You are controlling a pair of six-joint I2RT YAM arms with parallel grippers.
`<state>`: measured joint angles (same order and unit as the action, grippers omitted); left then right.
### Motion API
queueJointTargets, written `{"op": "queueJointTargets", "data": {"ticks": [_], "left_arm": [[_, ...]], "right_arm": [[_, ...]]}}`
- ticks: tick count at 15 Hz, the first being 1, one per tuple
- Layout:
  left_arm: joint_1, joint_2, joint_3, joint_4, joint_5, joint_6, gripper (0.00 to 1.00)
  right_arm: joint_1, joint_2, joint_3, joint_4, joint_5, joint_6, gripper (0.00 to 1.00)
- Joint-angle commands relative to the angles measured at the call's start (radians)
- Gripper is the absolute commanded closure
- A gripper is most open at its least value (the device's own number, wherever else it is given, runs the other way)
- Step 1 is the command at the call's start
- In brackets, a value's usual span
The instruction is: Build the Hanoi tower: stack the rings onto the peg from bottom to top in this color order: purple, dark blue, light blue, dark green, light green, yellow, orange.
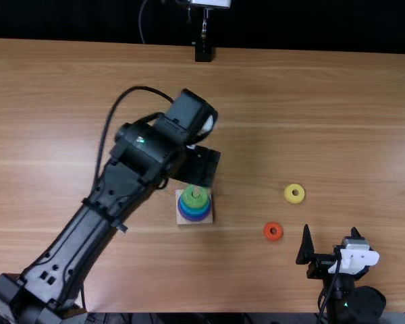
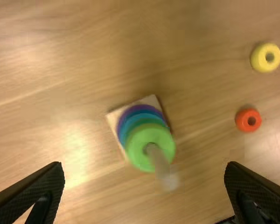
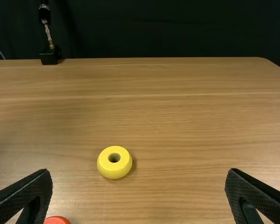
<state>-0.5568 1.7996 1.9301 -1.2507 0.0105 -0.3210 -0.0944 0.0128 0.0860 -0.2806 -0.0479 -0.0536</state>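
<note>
l. arm (image 1: 71, 250) blk w/ thin blk cable (image 1: 138, 88); r. arm (image 1: 361, 304) blk w/ white wrist pc (image 1: 353, 258).

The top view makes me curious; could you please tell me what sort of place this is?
Probably a robotics lab or test bench: two black robot arms stand at a wooden table, with a dark curtain behind it.

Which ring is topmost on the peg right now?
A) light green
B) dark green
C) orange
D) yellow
A: the light green ring sits uppermost around the peg, while the yellow ring and orange ring lie on the table.
</note>
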Motion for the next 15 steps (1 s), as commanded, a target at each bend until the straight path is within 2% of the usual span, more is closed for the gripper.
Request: {"op": "queueJointTargets", "data": {"ticks": [1, 3, 9, 10, 13, 15], "left_arm": [[0.07, -0.105, -0.003, 0.019, -0.009, -0.008, 0.0], [0.152, -0.236, -0.16, 0.12, -0.009, -0.007, 0.0], [0.445, -0.735, -0.83, 0.675, -0.007, -0.003, 0.0], [0.472, -0.827, -0.93, 0.754, -0.001, -0.001, 0.0], [0.532, -1.097, -1.234, 0.916, -0.009, -0.001, 0.0], [0.532, -1.232, -1.37, 0.927, -0.007, 0.001, 0.0]], "right_arm": [[-0.007, -0.013, -0.071, -0.078, 0.004, -0.003, 0.0], [-0.007, -0.013, -0.071, -0.078, 0.004, -0.003, 0.0], [-0.007, -0.013, -0.071, -0.078, 0.004, -0.003, 0.0], [-0.007, -0.013, -0.071, -0.078, 0.006, -0.003, 0.0], [-0.007, -0.013, -0.071, -0.078, 0.004, -0.003, 0.0], [-0.007, -0.013, -0.071, -0.078, 0.004, -0.003, 0.0]]}}
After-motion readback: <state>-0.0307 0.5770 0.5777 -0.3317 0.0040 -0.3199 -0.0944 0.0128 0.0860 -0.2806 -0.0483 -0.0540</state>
